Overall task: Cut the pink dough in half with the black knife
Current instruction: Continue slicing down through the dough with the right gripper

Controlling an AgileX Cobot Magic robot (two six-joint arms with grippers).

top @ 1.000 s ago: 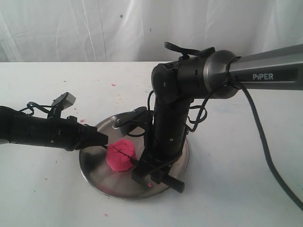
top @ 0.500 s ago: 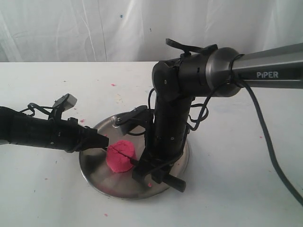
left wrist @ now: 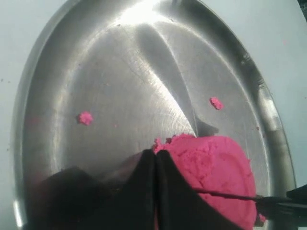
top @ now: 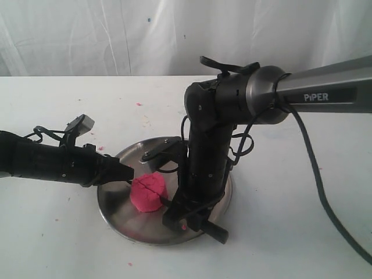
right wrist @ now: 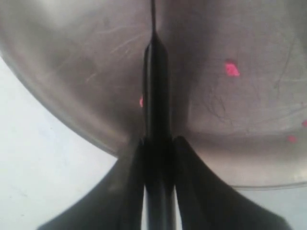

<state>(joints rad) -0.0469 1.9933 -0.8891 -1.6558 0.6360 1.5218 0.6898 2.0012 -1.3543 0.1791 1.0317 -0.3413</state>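
The pink dough (top: 147, 192) sits as a squat lump on the round steel plate (top: 119, 212), with a groove across its top. My left gripper (top: 127, 173) is shut on the end of the knife's blade, and its tip rests against the dough's left edge. In the left wrist view the shut fingertips (left wrist: 147, 165) touch the dough (left wrist: 218, 165), and the black knife (left wrist: 230, 195) shows as a thin dark line across it. My right gripper (top: 185, 214) is shut on the knife (top: 167, 201), blade in the dough. The right wrist view shows the gripper (right wrist: 158, 141) clamping the knife's handle (right wrist: 156, 91).
Tiny pink crumbs (right wrist: 231, 68) lie on the plate (right wrist: 72, 72) and on the white table (top: 70, 244). The right arm's bulky black links (top: 209, 145) stand over the plate's right half. A white curtain (top: 87, 35) backs the table.
The right arm has sunk a little and leaned left, pressing the knife lower into the dough. The left gripper has stayed against the dough.
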